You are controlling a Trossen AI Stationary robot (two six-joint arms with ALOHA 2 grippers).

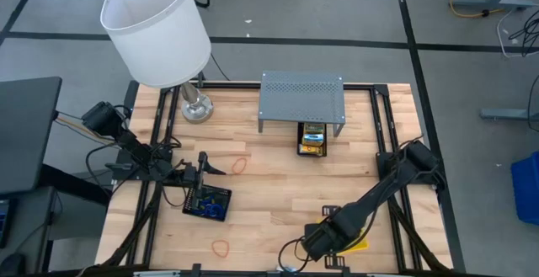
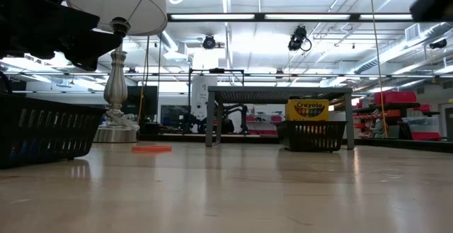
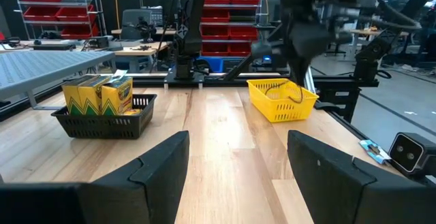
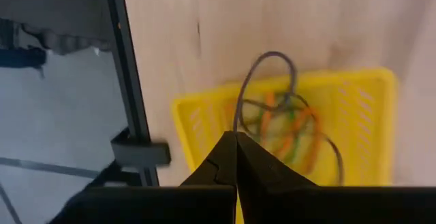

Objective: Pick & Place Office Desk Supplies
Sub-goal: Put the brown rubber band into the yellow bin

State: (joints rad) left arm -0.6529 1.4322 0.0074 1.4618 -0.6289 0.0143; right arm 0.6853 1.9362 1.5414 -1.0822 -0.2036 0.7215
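My right gripper point(image 4: 236, 137) hangs over the yellow tray point(image 1: 354, 242) near the table's front edge, shut on a dark purplish rubber band point(image 4: 269, 57). Orange and green rubber bands point(image 4: 296, 125) lie in that tray. My left gripper point(image 3: 235, 173) waits open and level at the table's left, beside a black mesh tray point(image 1: 208, 202). Another black mesh tray point(image 3: 102, 118) with yellow-and-green crayon boxes point(image 3: 101, 94) stands at the grey shelf's front edge. Two orange bands point(image 1: 239, 166) point(image 1: 221, 247) lie flat on the wood. My right gripper pinches one spot of the dark band's loop point(image 4: 238, 118) between its two shut fingertips. The fingers come from above, pointing steeply down. The band hangs slack below them, its lower part point(image 3: 293, 94) reaching into the yellow tray; whether it rests on the tray, I cannot tell.
A grey perforated shelf point(image 1: 301, 98) stands at the back centre and a white-shaded lamp point(image 1: 156, 29) at the back left. Bare wood lies between the two arms in the table's middle.
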